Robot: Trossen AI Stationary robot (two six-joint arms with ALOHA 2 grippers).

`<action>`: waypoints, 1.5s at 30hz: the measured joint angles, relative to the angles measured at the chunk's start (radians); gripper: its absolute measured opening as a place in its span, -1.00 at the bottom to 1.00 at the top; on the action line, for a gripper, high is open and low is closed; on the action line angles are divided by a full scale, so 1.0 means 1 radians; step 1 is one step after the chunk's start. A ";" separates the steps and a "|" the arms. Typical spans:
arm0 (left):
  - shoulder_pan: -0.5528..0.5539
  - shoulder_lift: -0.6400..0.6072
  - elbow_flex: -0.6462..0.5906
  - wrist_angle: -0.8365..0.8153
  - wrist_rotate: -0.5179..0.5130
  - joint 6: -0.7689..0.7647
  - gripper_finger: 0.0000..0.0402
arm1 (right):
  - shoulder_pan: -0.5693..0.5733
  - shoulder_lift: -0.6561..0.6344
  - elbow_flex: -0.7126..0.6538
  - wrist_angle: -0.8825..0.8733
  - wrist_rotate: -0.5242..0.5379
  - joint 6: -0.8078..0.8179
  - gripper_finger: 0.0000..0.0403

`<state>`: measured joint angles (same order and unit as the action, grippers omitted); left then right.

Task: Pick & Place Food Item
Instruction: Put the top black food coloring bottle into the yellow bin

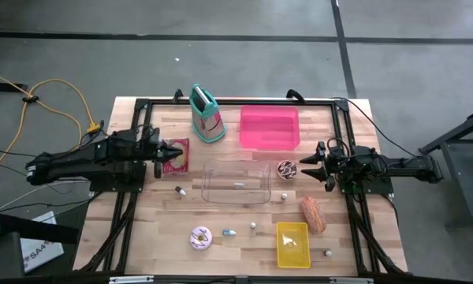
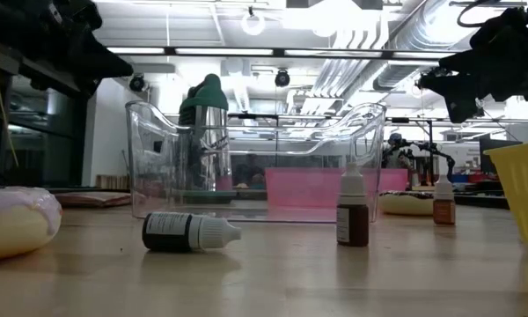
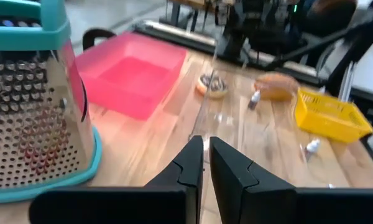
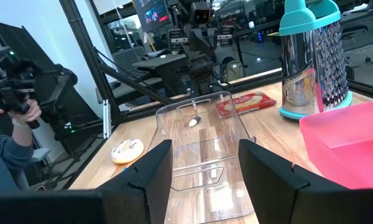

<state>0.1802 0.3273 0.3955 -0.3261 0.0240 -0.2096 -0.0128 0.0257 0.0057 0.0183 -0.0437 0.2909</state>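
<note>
Several food items lie on the wooden table: a pink-frosted donut (image 1: 201, 237) near the front, a bread roll (image 1: 312, 214) at the right, a small dark pastry (image 1: 287, 168), and a red snack packet (image 1: 176, 155) at the left. A clear bin (image 1: 236, 180) stands in the middle. My left gripper (image 1: 180, 151) hovers shut above the red packet with nothing between its fingers (image 3: 206, 168). My right gripper (image 1: 303, 166) stands open beside the dark pastry, level and facing the clear bin (image 4: 202, 130), holding nothing.
A pink bin (image 1: 270, 128) and a teal-topped metal grater (image 1: 206, 114) stand at the far side. A yellow basket (image 1: 293, 244) sits near the front right. Small dropper bottles (image 2: 189, 232) (image 2: 353, 207) are scattered about. A person (image 4: 6, 155) stands beyond the table's left side.
</note>
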 joint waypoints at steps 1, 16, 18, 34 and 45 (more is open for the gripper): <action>0.000 0.030 0.023 -0.010 0.008 0.011 -0.87 | 0.000 0.000 0.000 0.000 0.000 0.000 -0.14; -0.047 0.349 0.287 -0.279 0.141 0.167 -0.87 | 0.000 0.000 0.000 0.000 0.000 0.000 -0.14; -0.076 0.368 0.295 -0.286 0.161 0.190 -0.87 | 0.000 0.000 0.000 0.000 0.000 0.000 -0.14; -0.196 0.424 0.314 -0.397 0.099 0.213 -0.87 | 0.000 0.000 0.000 0.000 0.000 0.000 -0.14; -0.197 0.458 0.314 -0.463 0.047 0.292 -0.87 | 0.000 0.000 0.000 0.000 0.000 0.000 -0.14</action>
<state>-0.0166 0.7857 0.7090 -0.7887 0.0708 0.0820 -0.0130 0.0257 0.0059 0.0182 -0.0437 0.2909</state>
